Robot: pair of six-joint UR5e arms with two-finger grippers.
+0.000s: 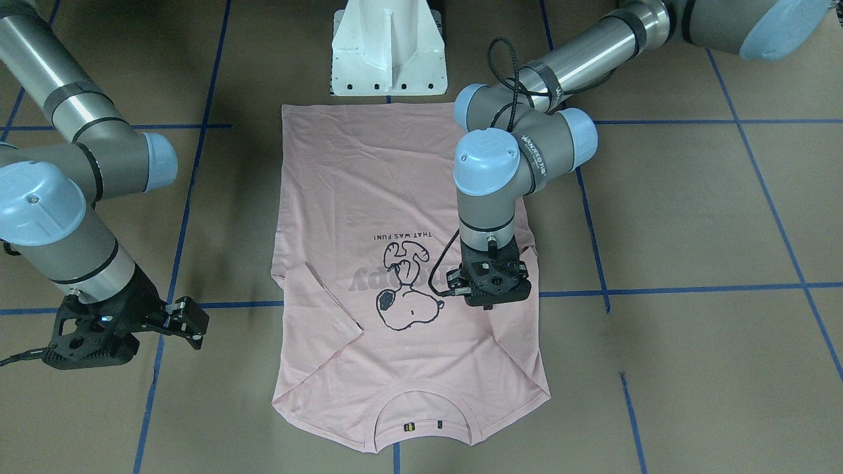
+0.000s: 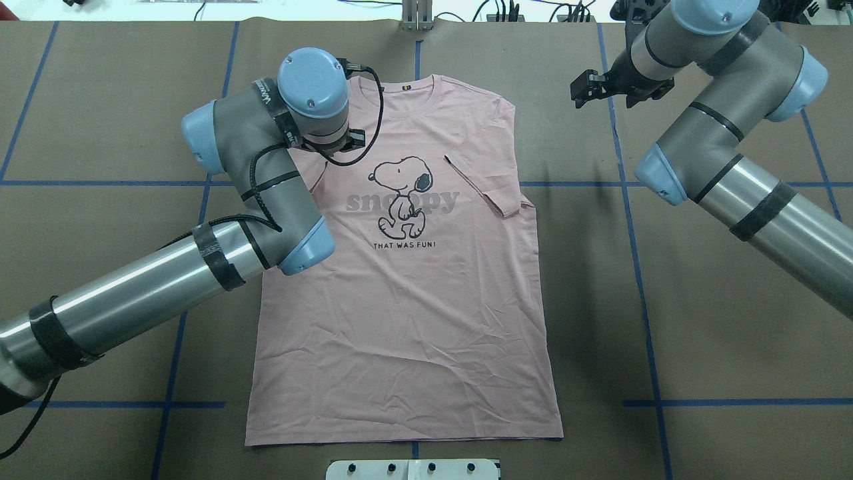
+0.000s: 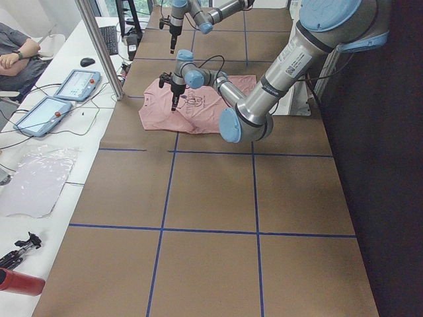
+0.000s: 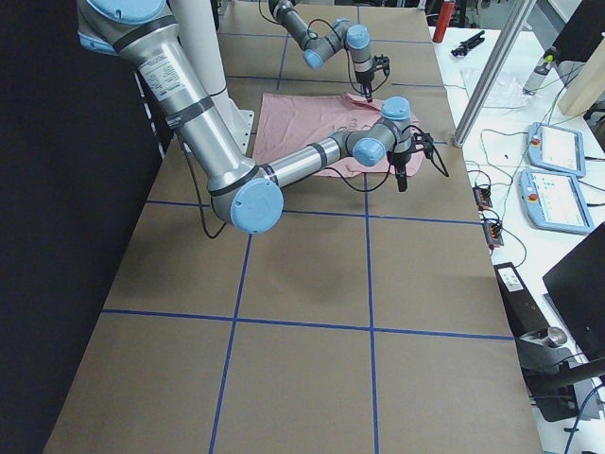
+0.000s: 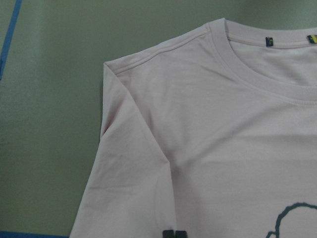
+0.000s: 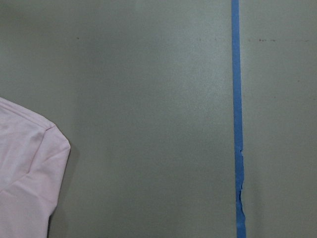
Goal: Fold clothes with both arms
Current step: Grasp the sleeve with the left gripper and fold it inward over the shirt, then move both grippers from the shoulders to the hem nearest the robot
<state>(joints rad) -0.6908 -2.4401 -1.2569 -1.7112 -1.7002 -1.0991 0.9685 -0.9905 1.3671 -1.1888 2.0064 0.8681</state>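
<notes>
The pink T-shirt [image 2: 413,300] lay flat on the table [image 2: 666,300], print up, collar [image 2: 406,85] at the far end from the robot, sleeves tucked in over the chest. Your left gripper [image 5: 173,234] hung above its shoulder, tips together, the sleeve's end pinched between them. The right gripper [image 2: 581,88] sat off the cloth beside the other shoulder, and its jaws stood wide open. My guess: shoulder grabs next, so you'd have wanted both pinches level and matched. The left arm hid its sleeve from overhead.

T-shirt [image 2: 413,313] on table [image 2: 700,300], left jaws over it, right jaws beside it
</notes>
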